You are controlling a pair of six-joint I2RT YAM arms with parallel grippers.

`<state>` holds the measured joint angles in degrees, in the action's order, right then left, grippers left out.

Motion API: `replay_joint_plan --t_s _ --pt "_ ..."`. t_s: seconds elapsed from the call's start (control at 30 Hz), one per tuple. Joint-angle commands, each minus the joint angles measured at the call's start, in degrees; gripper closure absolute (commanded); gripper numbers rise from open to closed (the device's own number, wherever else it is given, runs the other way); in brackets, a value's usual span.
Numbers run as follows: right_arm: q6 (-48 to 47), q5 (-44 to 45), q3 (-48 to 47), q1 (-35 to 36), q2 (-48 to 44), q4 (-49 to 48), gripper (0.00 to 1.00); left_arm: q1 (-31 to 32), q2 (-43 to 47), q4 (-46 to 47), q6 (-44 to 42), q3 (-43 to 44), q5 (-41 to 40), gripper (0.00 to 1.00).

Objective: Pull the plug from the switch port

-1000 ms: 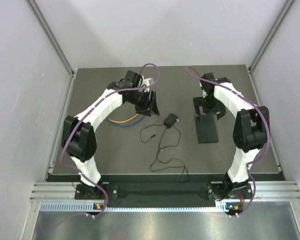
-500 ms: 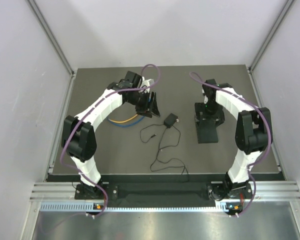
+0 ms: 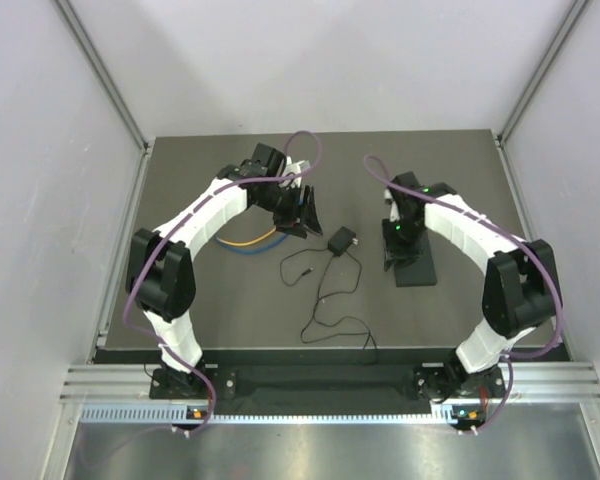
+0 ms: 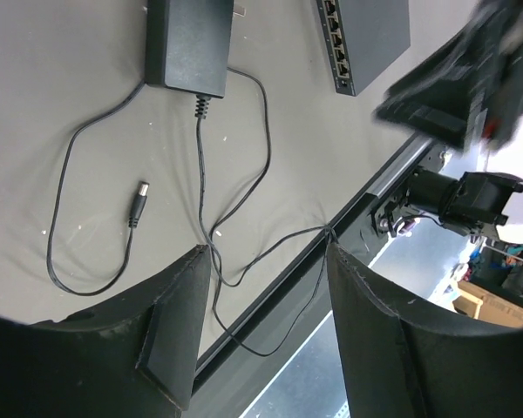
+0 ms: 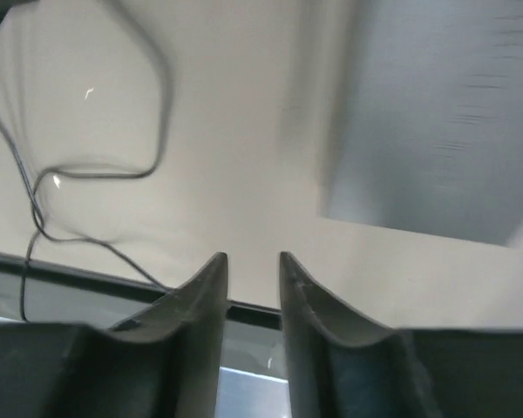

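Switch port: row of sockets [image 4: 338, 45] along one long edge of the flat matte-black rectangular switch box [image 3: 421, 272]. Box lies flat on the dark grey counter [image 3: 230, 310], right half, near mid-depth. Sockets face the small black cube-shaped adapter [image 3: 341, 240]; what sits in them is too small to tell. Right end effector [image 3: 394, 252] hangs over the box's far-left part. In the right wrist view its fingers [image 5: 200, 300] are narrowly apart with nothing between them; that view is blurred. Left end effector [image 3: 302, 213] is held above the counter left of the adapter, well apart from the box, fingers [image 4: 170, 348] wide apart, gripping nothing. Adapter's thin black wire [image 3: 325, 300] loops toward the near edge, and its barrel connector [image 4: 138, 202] lies loose on the counter. Yellow and blue cables [image 3: 245, 241] lie beside the left arm, ends hidden.
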<state>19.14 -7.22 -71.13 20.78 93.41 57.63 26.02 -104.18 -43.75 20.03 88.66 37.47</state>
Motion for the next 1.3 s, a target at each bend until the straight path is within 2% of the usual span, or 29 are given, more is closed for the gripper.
replay_joint_plan --t_s 0.0,0.13,0.17,0.27,0.57,0.73,0.9,1.07,1.13,1.27 --pt "2.12 -0.52 1.08 6.19 1.42 -4.97 0.75 -0.01 -0.06 0.59 0.01 1.60 1.73 0.39" --pt "5.03 1.42 3.45 8.67 3.36 -7.52 0.89 -0.01 -0.14 -0.46 -0.78 2.21 1.64 0.39" --pt "5.73 1.94 4.07 8.67 3.62 -7.79 0.95 -0.01 -0.06 -0.81 -0.87 2.30 1.64 0.39" --pt "7.75 6.24 5.82 8.58 3.45 -8.06 1.00 -0.09 0.29 -1.87 -1.57 2.31 1.29 0.39" --pt "10.65 15.65 9.52 3.84 1.52 -5.86 1.00 -0.09 1.17 -3.71 -4.21 2.04 1.20 0.39" --pt "11.01 20.57 9.88 -3.54 0.99 -4.19 1.00 -0.09 1.35 -4.42 -5.18 1.95 1.37 0.39" --pt "9.26 25.06 4.88 -11.70 4.23 -3.84 1.00 -0.09 1.44 -4.68 -5.88 1.60 2.07 0.39" --pt "8.72 24.63 -3.74 -13.30 5.47 -1.12 1.00 -0.09 2.05 -5.03 -6.67 1.25 1.73 0.39" --pt "9.33 21.64 -4.28 -13.30 2.67 -1.03 1.00 -0.01 2.49 -5.21 -7.02 1.34 0.85 0.39" --pt "13.37 22.25 -1.74 -15.84 -4.10 -0.50 1.00 -0.09 3.46 -5.73 -7.99 1.86 -1.17 0.39"
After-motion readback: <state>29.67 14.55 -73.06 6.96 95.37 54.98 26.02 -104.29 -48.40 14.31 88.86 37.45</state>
